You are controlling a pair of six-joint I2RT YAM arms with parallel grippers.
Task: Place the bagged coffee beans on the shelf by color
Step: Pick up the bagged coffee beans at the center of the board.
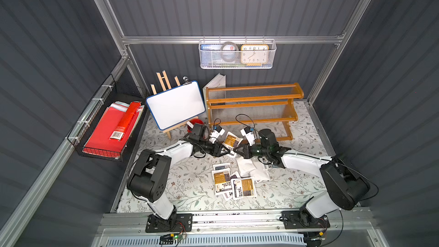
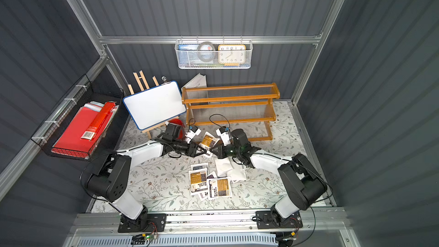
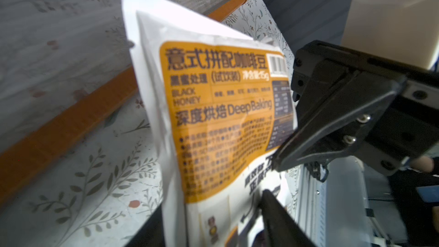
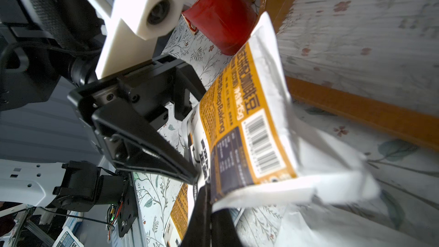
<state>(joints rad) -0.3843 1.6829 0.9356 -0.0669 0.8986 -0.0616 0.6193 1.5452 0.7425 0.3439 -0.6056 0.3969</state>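
Though unreadable from above, amber pouch [image 3: 221, 119] reads clearly at left wrist.

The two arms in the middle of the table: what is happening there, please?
Both arms meet around one amber-labelled pouch, lifted above the table in front of the shelf. The right gripper is shut on one edge of it. The left gripper has its fingers at the opposite side; whether it grips is unclear. It looks like a handover. The other pouches lie in a pile, and none is on the shelf.
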